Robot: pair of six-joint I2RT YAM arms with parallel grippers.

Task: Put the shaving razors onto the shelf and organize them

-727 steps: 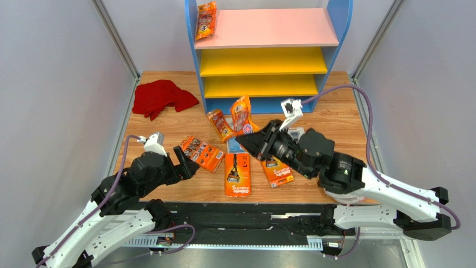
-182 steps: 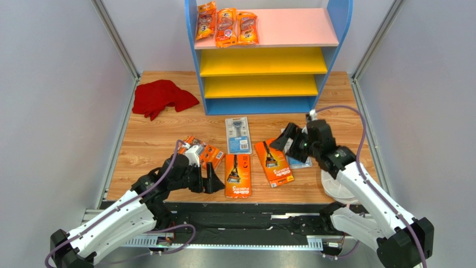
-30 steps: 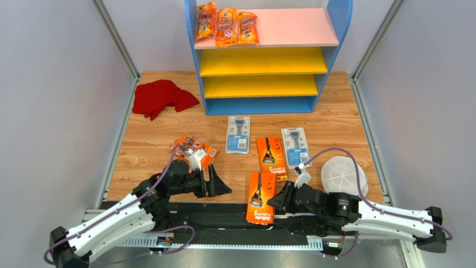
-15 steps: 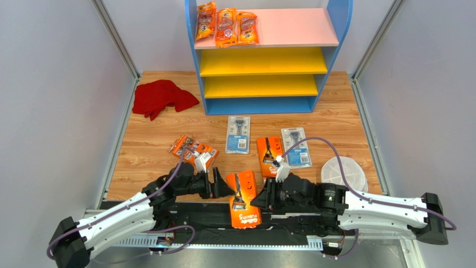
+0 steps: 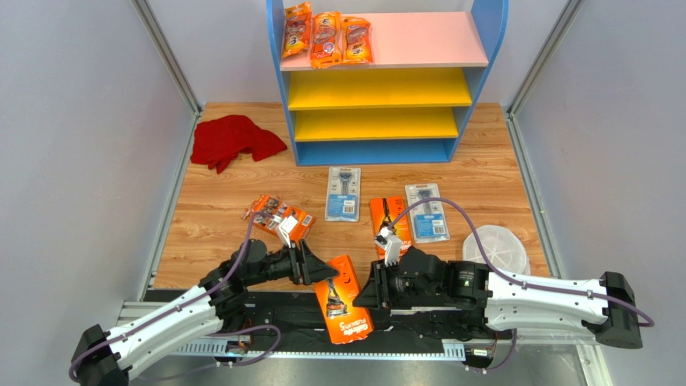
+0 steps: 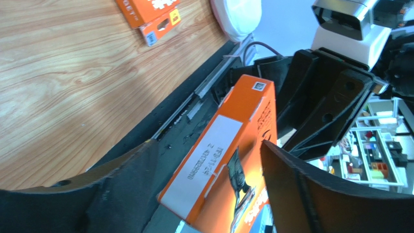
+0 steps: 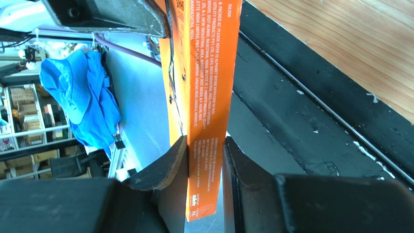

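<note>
Right claw (image 5: pixel 369 289) clamped on the edge of an orange razor box (image 5: pixel 345 304), held beyond the counter's (image 5: pixel 217 201) near edge, over the black rail (image 7: pixel 311 121). Left claw (image 5: pixel 314 269) wide, straddling the box, not gripping. Risk: if the right claw releases before the left closes, the box falls off the counter. Shelf (image 5: pixel 419 40) well apart; loose packs (image 5: pixel 343 193) lie between, white dish (image 5: pixel 494 251) beside the right arm

near edge: my left gripper (image 5: pixel 314 268) and right gripper (image 5: pixel 366 291) meet nose to nose at the orange box (image 5: pixel 345 304), tight | mid-table: flat packs (image 5: pixel 343 195) lie across my path | shelf (image 5: pixel 489 48): orange bags (image 5: pixel 326 36) crowd the left of its pink board (image 5: pixel 427 39), right part bare
</note>
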